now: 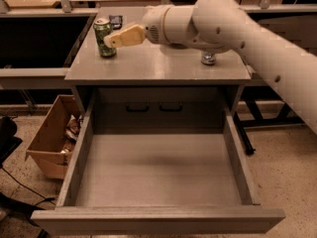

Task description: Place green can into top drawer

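Observation:
The green can [103,37] stands upright at the left of the grey cabinet top [158,68]. My gripper [110,41] with tan fingers reaches in from the right, and its tip is at the can's right side, at mid height. The top drawer [158,175] is pulled wide open below the cabinet top, with a bare grey bottom. My white arm [223,24] crosses the top from the right.
The base of a silver-grey can [208,58] shows behind my arm at the right of the top. A small dark object [116,20] lies behind the green can. A brown cardboard box [52,135] with scraps stands on the floor left of the drawer.

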### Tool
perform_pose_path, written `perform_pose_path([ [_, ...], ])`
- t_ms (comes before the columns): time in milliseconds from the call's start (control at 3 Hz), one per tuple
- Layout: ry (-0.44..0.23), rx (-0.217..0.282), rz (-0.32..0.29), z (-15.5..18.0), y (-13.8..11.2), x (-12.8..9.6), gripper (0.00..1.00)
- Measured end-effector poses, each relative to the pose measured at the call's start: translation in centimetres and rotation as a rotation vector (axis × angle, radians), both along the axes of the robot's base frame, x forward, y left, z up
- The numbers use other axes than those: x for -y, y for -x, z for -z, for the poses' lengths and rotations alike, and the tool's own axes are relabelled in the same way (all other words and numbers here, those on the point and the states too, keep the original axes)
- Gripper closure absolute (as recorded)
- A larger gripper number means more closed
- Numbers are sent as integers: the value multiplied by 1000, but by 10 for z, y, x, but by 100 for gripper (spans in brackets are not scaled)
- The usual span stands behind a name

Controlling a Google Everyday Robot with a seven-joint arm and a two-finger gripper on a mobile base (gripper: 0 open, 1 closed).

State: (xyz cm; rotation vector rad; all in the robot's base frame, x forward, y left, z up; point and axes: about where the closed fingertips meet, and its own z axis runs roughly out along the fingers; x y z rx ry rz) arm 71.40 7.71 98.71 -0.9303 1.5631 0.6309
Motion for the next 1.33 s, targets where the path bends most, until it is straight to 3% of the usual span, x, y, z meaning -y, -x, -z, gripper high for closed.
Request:
perform_pose_path([
  [333, -38, -6, 20, 6, -23, -49, 0],
  [667, -44, -16, 89, 22, -59, -98, 0],
  [1000, -52, -16, 150, 40, -91, -110, 0],
  [1333, -60, 7, 218, 49, -122, -95, 0],
])
